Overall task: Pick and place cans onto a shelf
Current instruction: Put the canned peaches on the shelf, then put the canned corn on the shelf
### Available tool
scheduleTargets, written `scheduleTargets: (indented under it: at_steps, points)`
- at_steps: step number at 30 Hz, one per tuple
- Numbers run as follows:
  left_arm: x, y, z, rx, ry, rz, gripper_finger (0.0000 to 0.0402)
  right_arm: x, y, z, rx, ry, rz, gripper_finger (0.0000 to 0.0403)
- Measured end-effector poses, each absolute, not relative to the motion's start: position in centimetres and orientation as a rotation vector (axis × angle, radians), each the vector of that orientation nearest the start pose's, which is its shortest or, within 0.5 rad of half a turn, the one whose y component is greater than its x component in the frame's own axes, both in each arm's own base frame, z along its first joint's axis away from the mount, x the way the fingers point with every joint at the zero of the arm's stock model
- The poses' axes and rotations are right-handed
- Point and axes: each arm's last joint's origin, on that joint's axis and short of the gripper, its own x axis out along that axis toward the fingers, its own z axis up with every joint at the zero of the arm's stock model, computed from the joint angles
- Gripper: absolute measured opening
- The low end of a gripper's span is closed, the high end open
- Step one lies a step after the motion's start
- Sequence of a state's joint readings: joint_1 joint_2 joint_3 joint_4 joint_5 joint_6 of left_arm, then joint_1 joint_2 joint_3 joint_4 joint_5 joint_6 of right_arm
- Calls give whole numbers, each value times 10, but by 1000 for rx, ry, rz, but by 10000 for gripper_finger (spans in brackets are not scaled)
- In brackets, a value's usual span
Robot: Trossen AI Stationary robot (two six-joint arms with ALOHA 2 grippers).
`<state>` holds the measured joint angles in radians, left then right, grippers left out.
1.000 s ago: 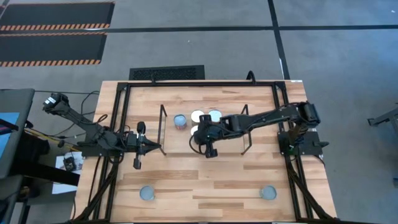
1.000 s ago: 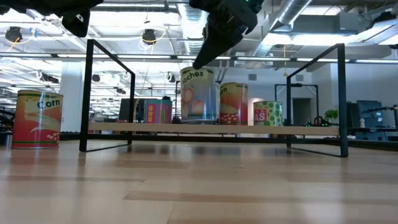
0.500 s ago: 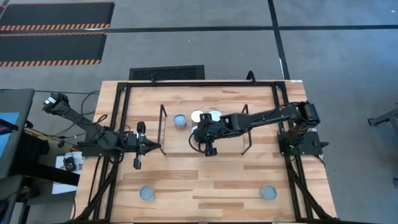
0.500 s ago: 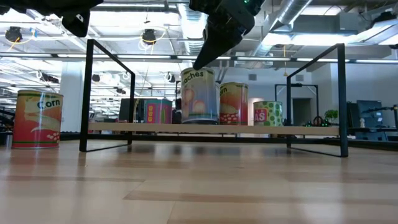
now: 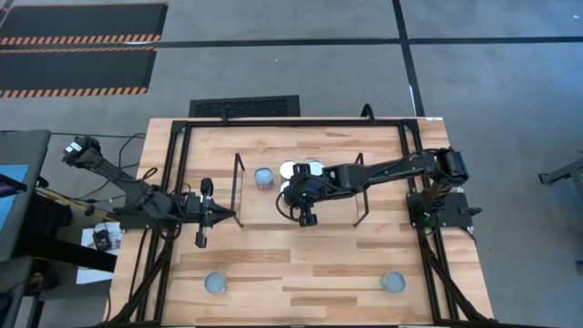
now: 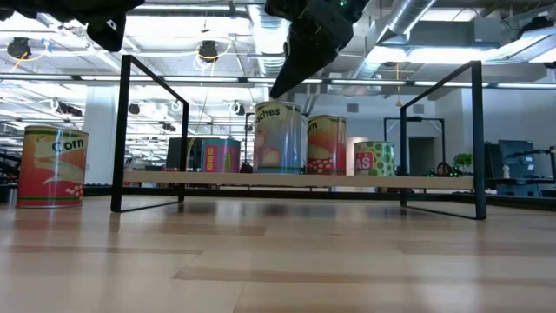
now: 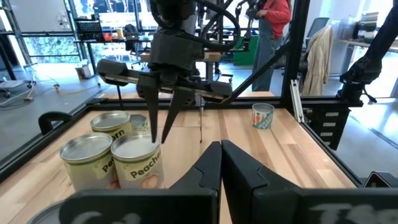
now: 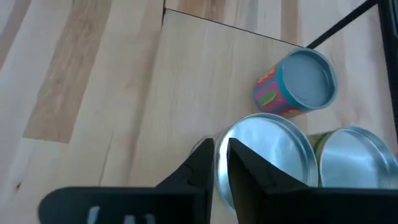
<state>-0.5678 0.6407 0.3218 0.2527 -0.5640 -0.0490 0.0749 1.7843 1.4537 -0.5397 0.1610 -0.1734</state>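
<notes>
The light-wood shelf (image 5: 264, 205) with black wire ends stands mid-table. Several cans stand on its board. One is a "Peaches" can (image 6: 278, 137), upright, which also shows in the left wrist view (image 7: 138, 162). A pink can with a blue top (image 5: 264, 176) stands to its left. My right gripper (image 7: 159, 134) is slightly open and points down at the top of the Peaches can (image 8: 267, 149). My left gripper (image 5: 232, 217) is shut and empty, level, just left of the shelf's left end. My right gripper's slightly parted fingertips (image 7: 163, 138) come from above, pointing down, at the near rim of the Peaches can's silvery top (image 7: 134, 146). I cannot tell whether they touch it. The can stands upright on the shelf board.
Two blue-topped cans stand on the table near its front edge, one at the left (image 5: 216, 283) and one at the right (image 5: 393, 282). A "Corn" can (image 6: 52, 165) shows beside the shelf in the low view. A person (image 7: 273, 25) stands in the room beyond the table.
The Peaches can stood tilted on the shelf board and now stands upright. My right gripper has stayed above it, shifting slightly toward the table's far edge.
</notes>
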Motion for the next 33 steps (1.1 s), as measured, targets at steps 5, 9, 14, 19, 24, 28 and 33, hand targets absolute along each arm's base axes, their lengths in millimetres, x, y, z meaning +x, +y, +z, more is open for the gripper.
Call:
scheduleTargets:
  at_steps: [5,9,14,19,24,28,33]
  points:
    - [136,-69,235,-13,56,-3,0,372,44,291,-312,850,14,40]
    - [136,-69,234,-7,66,-17,0,354,64,292,-302,816,45,9]
    - [136,-69,234,-1,72,-18,0,335,81,269,-280,646,86,11]
    - [136,-70,246,21,82,-24,0,317,92,264,-245,437,118,6]
    - [132,-72,270,68,179,-44,0,292,109,282,-258,352,127,4]
    - [127,-69,279,50,279,-36,0,269,128,300,-317,297,106,5]
    - [126,-72,273,28,400,-21,0,248,154,306,-350,264,139,4]
